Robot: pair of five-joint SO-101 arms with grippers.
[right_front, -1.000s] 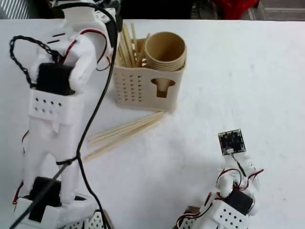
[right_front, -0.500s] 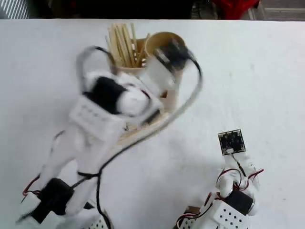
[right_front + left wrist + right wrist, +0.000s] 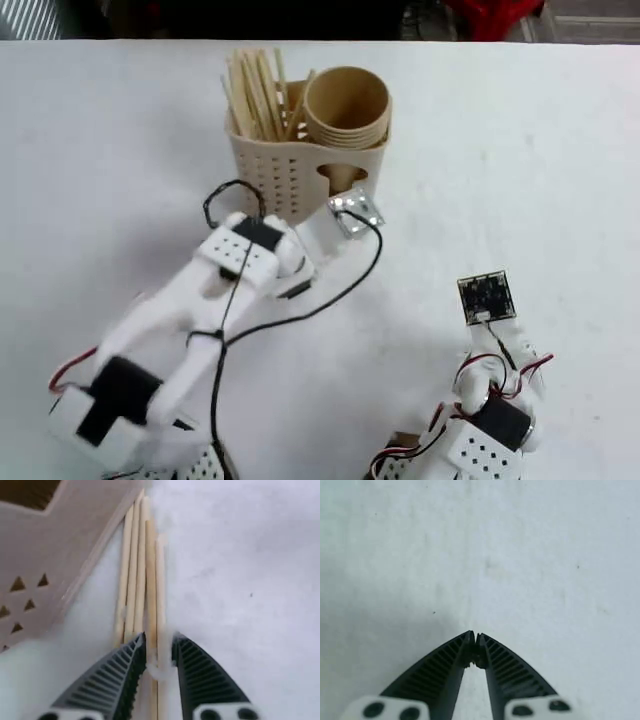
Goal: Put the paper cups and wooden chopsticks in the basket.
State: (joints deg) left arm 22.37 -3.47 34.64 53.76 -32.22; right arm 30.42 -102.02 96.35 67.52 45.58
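Currently on my screens, left to right:

1. Left arm: white, based at the near left corner of the table. It stretches diagonally toward the middle, and its wrist ends just in front of the basket's near wall. A black cable loops off it on the right side.

2. Left gripper: low over the tabletop, just beside the foot of the basket. I read its dark ribbed jaws as drawn in on two sticks of the bundle listed next, one jaw on each side of the pair.

3. Loose chopsticks: about five pale wooden sticks lying flat on the table, side by side and touching. They run along the base of the basket's near wall. The rest of the bundle lies outside the jaws, on the basket side.

4. Basket: cream plastic with a perforated wall, upright at the far centre of the table. It has two compartments.

5. Standing chopsticks: a sheaf in the basket's left compartment, leaning at slightly different angles with tips above the rim.

6. Paper cups: a nested brown stack, upright with its mouth up, in the basket's right compartment.

7. Right arm: folded at the near right edge, well apart from the basket. Red and black wires show at its joints.

8. Right gripper: jaw tips together with nothing between them, above bare white tabletop.
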